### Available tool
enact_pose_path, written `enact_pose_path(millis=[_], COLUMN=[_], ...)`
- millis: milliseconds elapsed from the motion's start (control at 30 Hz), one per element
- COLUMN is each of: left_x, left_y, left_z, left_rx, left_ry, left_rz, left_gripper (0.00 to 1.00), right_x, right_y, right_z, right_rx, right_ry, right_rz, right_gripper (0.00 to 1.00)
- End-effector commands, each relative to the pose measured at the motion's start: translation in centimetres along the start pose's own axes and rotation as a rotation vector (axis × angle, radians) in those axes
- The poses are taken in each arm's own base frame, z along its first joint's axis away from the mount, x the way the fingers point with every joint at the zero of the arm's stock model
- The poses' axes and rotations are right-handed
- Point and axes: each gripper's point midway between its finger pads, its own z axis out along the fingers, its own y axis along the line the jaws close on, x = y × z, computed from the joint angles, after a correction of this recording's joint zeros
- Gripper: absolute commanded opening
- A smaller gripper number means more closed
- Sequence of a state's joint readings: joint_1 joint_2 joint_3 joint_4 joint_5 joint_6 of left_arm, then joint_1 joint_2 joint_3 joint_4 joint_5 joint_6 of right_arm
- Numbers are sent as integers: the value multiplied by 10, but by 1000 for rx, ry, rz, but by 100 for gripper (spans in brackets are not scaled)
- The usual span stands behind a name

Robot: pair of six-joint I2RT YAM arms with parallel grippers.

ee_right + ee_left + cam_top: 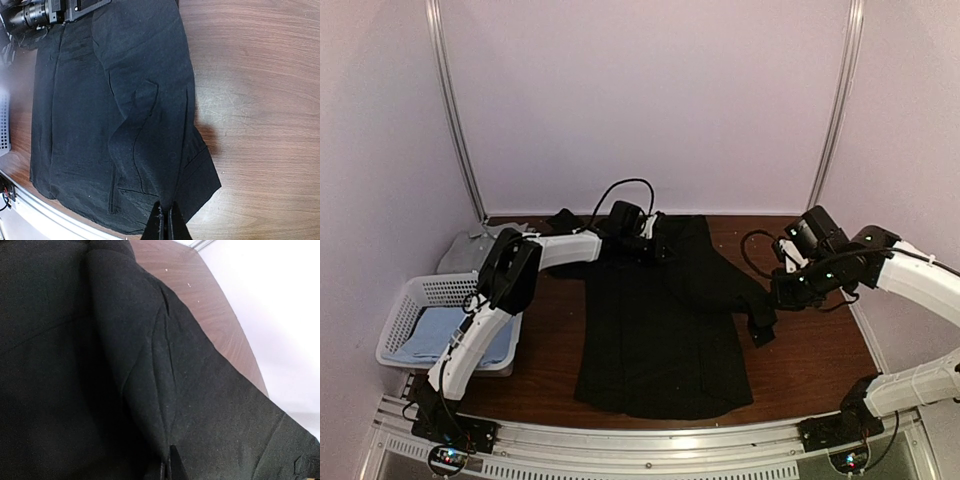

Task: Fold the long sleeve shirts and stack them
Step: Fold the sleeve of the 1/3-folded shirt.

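Right gripper (pixel 165 223) pinched shut on black shirt (pixel 660 330) sleeve, lifted at right. Left gripper (pixel 172 467) clamped on its far edge. Shirt spread mid-table (pixel 820 360). Blue shirt (pixel 445 335) in basket (pixel 405 298), left; grey shirt (pixel 470 243) behind.

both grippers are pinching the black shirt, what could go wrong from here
1. The right gripper holds only a thin pinch of the sleeve; it might slip out mid-fold.
2. The left gripper is shut on the black shirt at its far end; pulling against the right could drag the flat body into wrinkles.
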State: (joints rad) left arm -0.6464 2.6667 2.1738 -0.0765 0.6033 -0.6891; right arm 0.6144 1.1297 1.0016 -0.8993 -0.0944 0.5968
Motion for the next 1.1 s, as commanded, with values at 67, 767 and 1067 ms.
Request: enact_pose_path(millis=[67, 767, 1067], left_x=[-59, -59, -51], left_y=[-4, -2, 5], left_z=[-38, -58, -65], left_rx=[-25, -28, -71], left_ry=[-132, -119, -113], left_rz=[18, -5, -14], left_gripper=[0, 0, 3], right_x=[2, 14, 3], right_y=[11, 40, 49], right_z=[11, 38, 28], right_rx=[-59, -280, -328], right_ry=[32, 142, 126], right_rz=[-26, -18, -13], right_gripper=[0, 0, 0])
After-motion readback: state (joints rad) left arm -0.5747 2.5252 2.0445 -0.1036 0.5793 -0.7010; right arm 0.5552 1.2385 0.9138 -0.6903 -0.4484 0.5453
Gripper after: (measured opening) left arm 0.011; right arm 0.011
